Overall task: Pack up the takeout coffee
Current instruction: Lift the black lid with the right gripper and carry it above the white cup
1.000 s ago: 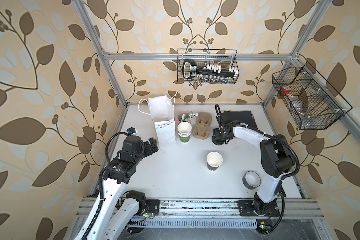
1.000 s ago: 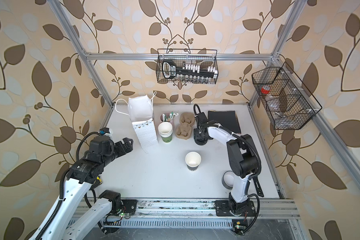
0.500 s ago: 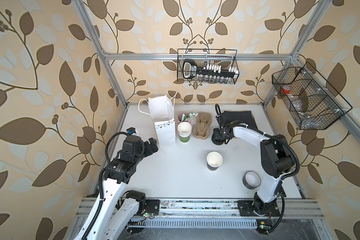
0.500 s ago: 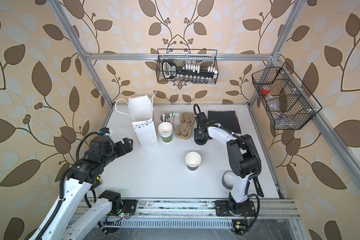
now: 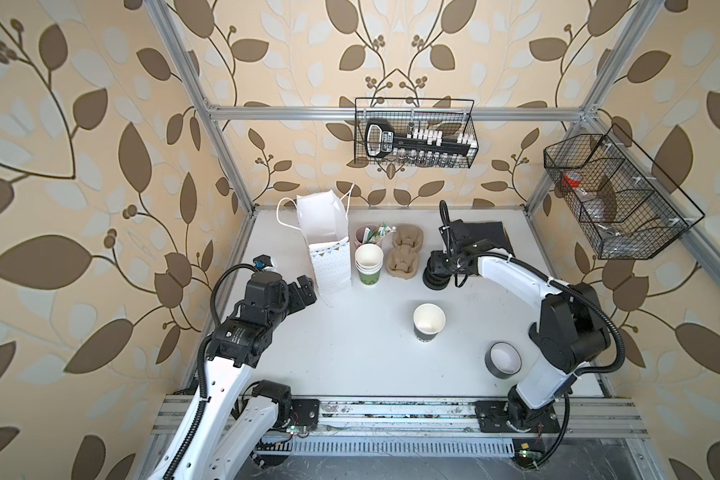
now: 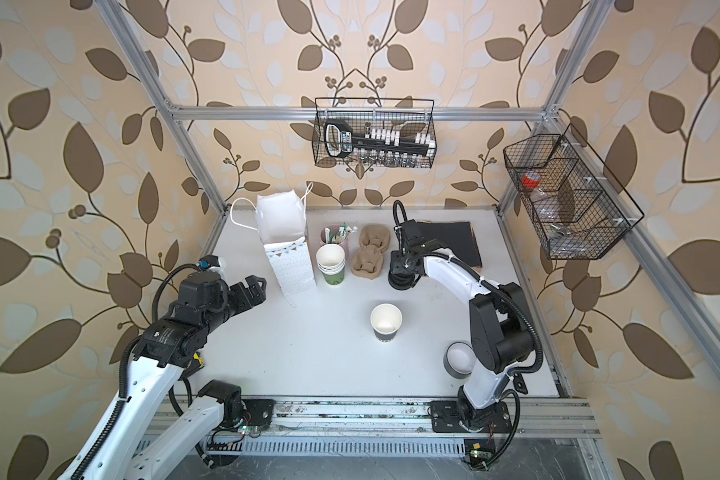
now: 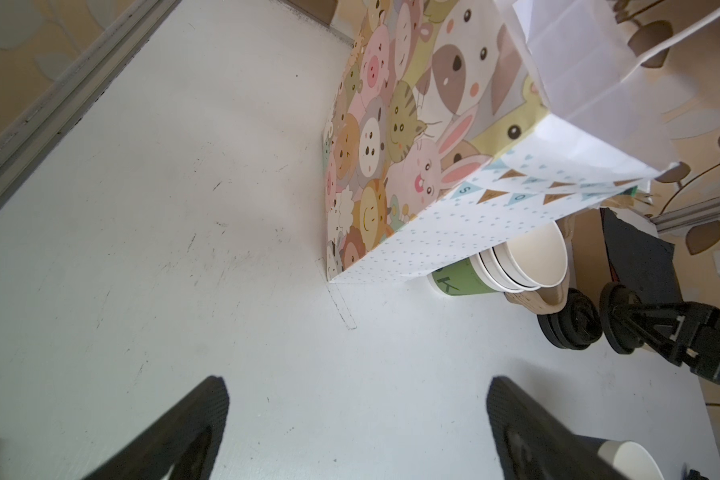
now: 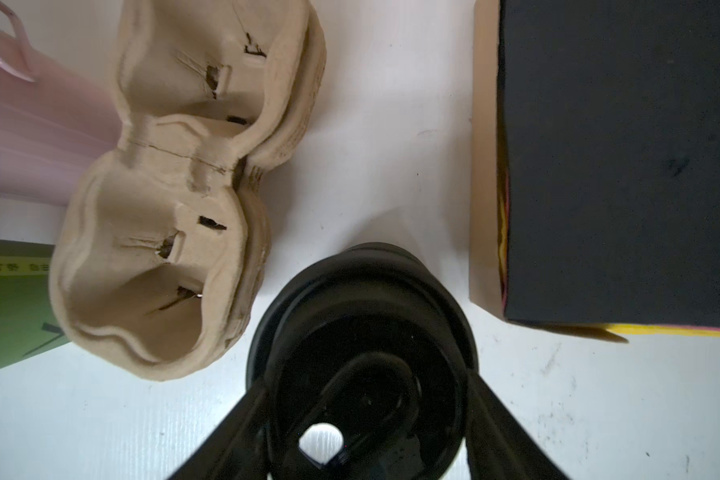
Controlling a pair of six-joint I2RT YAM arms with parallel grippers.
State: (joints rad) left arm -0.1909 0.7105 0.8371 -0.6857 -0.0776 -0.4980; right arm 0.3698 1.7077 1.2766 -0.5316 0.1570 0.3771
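though dark outside, the takeout coffee (image 5: 428,324) (open-topped) is white inside.

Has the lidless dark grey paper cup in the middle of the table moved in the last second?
No. The dark grey paper cup keeps its place against the grey tape roll in a top view.

A robot test cell dressed as a café: aluminium frame (image 5: 287,113), leaf wallpaper (image 5: 80,124), wire basket (image 5: 412,100), white worktop (image 5: 350,357) with paper cups (image 5: 368,266).
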